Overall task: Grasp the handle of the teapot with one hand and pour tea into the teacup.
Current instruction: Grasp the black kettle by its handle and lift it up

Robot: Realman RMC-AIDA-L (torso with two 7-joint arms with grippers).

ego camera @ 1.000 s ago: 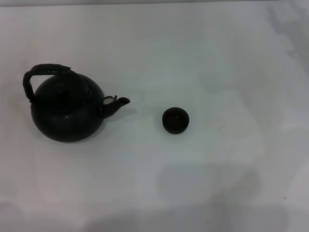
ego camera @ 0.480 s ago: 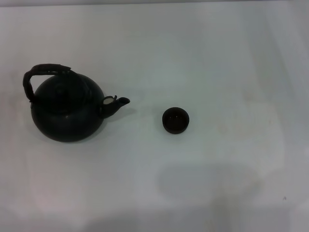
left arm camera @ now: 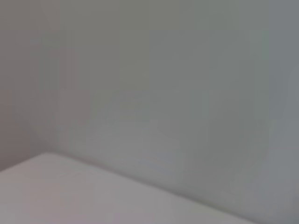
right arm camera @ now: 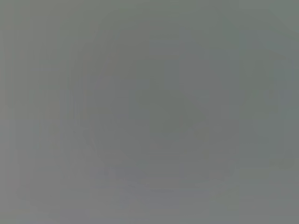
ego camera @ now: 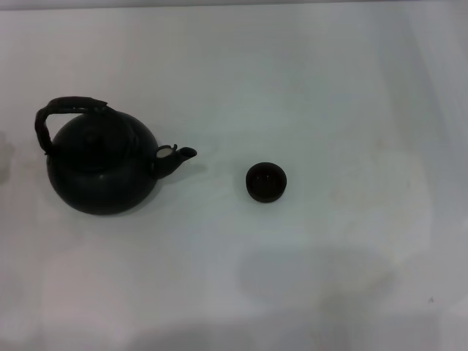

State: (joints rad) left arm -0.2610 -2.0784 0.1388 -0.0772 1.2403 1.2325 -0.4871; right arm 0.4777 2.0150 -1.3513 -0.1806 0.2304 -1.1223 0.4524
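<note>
Teapot [ego camera: 102, 168] sits upright on the white tabletop [ego camera: 329, 88] at about 9 o'clock in the head view, spout [ego camera: 179, 156] aimed toward 3 o'clock. Teacup [ego camera: 265, 182] stands just past centre, in line with the spout but apart from it. Handle [ego camera: 62, 111] arches over the pot's far-left shoulder, leaning toward 10 o'clock rather than centred over the lid.

Neither gripper appears in any view; both wrist cameras show only blank surface — fingers' state cannot be told. Nothing grasped yet, task judged at the very start.

Risks from here:
- Handle is thin and off-centre. A grip away from its crown would likely let the pot swing or rotate in the fingers once lifted.
- Pot looks heavy, and a loose pinch could slip on the rough bail.
- Cup is small and light-looking. Brushing it with the spout would probably shove or tip it.
- Small mouth — tilting too fast or from too high risks tea overshooting onto the tabletop.
- Lid may slide off at steep tilt.
</note>
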